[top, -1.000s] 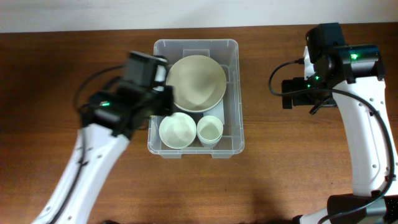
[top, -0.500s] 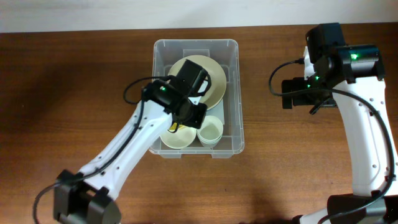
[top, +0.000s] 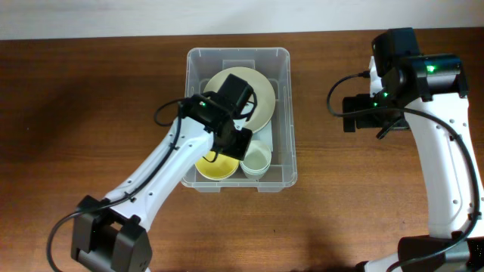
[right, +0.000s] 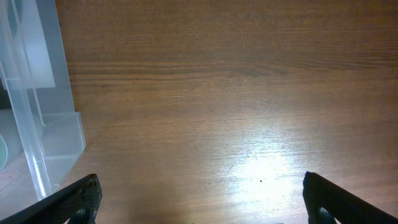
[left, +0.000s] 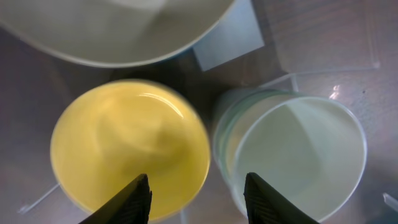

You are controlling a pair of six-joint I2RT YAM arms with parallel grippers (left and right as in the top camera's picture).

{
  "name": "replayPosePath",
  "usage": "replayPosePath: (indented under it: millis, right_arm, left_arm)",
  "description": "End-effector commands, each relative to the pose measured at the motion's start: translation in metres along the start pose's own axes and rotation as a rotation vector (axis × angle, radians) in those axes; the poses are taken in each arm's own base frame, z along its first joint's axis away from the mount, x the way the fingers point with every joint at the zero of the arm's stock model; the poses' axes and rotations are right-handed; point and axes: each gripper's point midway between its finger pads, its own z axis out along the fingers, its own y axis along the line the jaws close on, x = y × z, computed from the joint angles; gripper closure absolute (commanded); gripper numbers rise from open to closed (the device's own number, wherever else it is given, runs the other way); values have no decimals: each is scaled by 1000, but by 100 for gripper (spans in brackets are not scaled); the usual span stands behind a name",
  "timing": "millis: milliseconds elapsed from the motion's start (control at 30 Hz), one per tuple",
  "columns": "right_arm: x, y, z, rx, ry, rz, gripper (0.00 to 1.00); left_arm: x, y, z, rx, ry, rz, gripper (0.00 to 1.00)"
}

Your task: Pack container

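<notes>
We see the container (top: 290, 121) at the middle of the wooden table (top: 68, 113), towards its far edge, with the left gripper (left: 198, 196) reaching down inside it over the near half. Its two fingers are spread apart with nothing between them. In the left wrist view one fingertip hangs over the near right edge of a yellow bowl (left: 124, 149) and the other over the left side of a pale green cup (left: 298, 155). Bowl and cup stand side by side, the yellow bowl stacked in a white one, and a large cream bowl (top: 253, 94) fills the far half. A white label (left: 230, 40) lies on the clear base between them; we cannot make out any writing on it. The left arm stretches from the near left of the table up and across the container's left wall, wrist pointing downward. The right gripper (right: 202, 208) hangs over bare wood well to the right of the container, whose wall shows at the left of its view (right: 37, 93), fingers wide apart and empty
</notes>
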Motion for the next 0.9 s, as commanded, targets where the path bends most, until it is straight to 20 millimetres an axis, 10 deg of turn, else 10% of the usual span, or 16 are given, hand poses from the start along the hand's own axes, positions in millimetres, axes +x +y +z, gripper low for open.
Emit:
replayPosePath:
  millis: [0, 267, 433, 700, 867]
  right_arm:
    - [1, 0, 1, 12, 4, -1, 1]
    - [0, 0, 1, 11, -1, 0, 2]
    - [-22, 4, 2, -5, -85, 12, 90]
    - [-84, 36, 40, -122, -191, -17, 96]
    - [-114, 72, 84, -264, -201, -116, 96]
  left_arm:
    - [-24, 18, -34, -2, -83, -43, 50]
    - [-33, 115, -140, -253, -263, -233, 48]
    - [1, 174, -170, -305, -273, -478, 54]
    - [24, 216, -161, -217, -246, -662, 91]
    - [23, 221, -147, -218, -242, -666, 93]
